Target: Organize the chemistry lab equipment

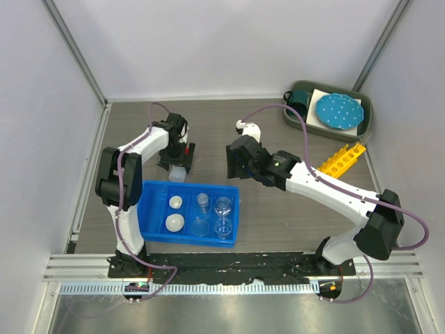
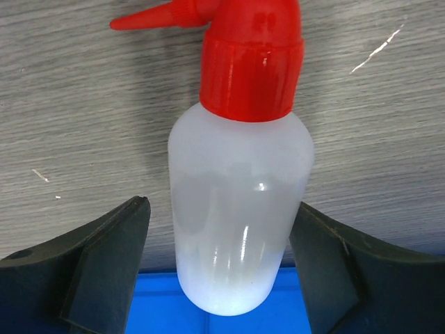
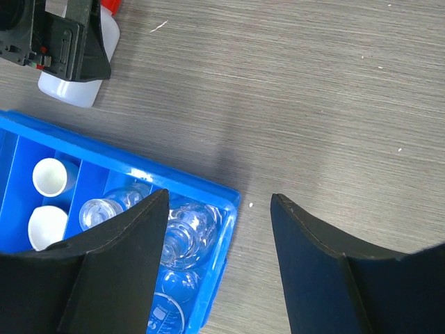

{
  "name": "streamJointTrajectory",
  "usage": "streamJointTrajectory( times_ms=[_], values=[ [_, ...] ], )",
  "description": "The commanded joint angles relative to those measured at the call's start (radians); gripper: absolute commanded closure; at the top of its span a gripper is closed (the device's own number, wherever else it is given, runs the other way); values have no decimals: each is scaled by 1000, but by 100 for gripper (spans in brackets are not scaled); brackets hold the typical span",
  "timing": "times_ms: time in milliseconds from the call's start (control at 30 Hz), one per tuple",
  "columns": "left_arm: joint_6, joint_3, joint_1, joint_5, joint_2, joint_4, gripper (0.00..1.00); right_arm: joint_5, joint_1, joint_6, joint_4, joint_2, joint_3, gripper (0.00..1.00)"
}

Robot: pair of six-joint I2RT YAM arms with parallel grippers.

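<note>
The white squeeze bottle (image 1: 176, 174) with red nozzle lies on the table just behind the blue bin (image 1: 191, 184), nozzle pointing away from it. My left gripper (image 1: 177, 165) is open and straddles the bottle. In the left wrist view the bottle (image 2: 240, 209) sits between the jaws of the left gripper (image 2: 221, 204), with a small gap on the left and the right finger at its side. The bin holds two white dishes (image 1: 175, 202), small beakers (image 1: 202, 202) and a flask (image 1: 222, 207). My right gripper (image 1: 233, 161) is open and empty above the bin's far right corner (image 3: 208, 182).
The yellow holed rack (image 1: 342, 160) lies on the table at the right. A grey tray (image 1: 368, 111) at the back right holds a teal mug (image 1: 299, 97) and a blue dotted plate (image 1: 338, 111). Walls close in on three sides.
</note>
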Motion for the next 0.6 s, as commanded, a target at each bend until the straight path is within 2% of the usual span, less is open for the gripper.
streamJointTrajectory(
  times_ms=[0,133,200,300,567],
  values=[
    [12,19,-11,-35,-1,22,20,-8,-4,-2,39,-38,0,34],
    [10,20,-13,-74,-18,19,33,-7,-5,-7,41,-42,-9,34],
    [12,19,-13,-104,-27,14,37,-7,-5,-8,41,-45,-11,34],
    [10,16,-13,-163,-46,5,51,-7,-7,-8,41,-52,-17,34],
    [16,79,-40,-279,-121,-108,55,4,-7,-18,41,-62,-20,35]
  ],
)
